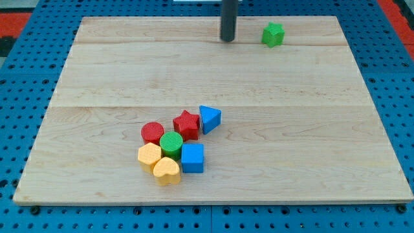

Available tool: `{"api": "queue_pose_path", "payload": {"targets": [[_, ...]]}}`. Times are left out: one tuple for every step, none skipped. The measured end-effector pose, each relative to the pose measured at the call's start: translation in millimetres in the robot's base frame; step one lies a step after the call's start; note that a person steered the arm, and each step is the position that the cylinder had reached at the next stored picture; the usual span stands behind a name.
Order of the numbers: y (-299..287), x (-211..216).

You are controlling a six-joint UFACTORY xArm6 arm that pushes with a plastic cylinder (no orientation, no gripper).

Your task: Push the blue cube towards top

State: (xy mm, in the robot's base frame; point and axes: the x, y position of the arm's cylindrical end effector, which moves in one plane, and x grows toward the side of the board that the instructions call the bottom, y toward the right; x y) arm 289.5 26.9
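The blue cube (193, 158) lies on the wooden board (291, 129) at the lower middle, at the right of a tight cluster. It touches a green cylinder (171, 144) on its left and a yellow heart (167, 171) at its lower left. My tip (228, 39) is near the view's top, far above the cube and slightly to its right. It touches no block.
The cluster also holds a red cylinder (152, 133), a red star (186, 123), a blue triangle (209, 118) and a yellow hexagon (149, 155). A green star (273, 34) lies alone at the top, right of my tip. Blue pegboard surrounds the board.
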Motion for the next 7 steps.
{"api": "queue_pose_path", "payload": {"targets": [[44, 98], [72, 211], [69, 301], [-14, 314], [-53, 306], [-46, 282], [-34, 237]]}}
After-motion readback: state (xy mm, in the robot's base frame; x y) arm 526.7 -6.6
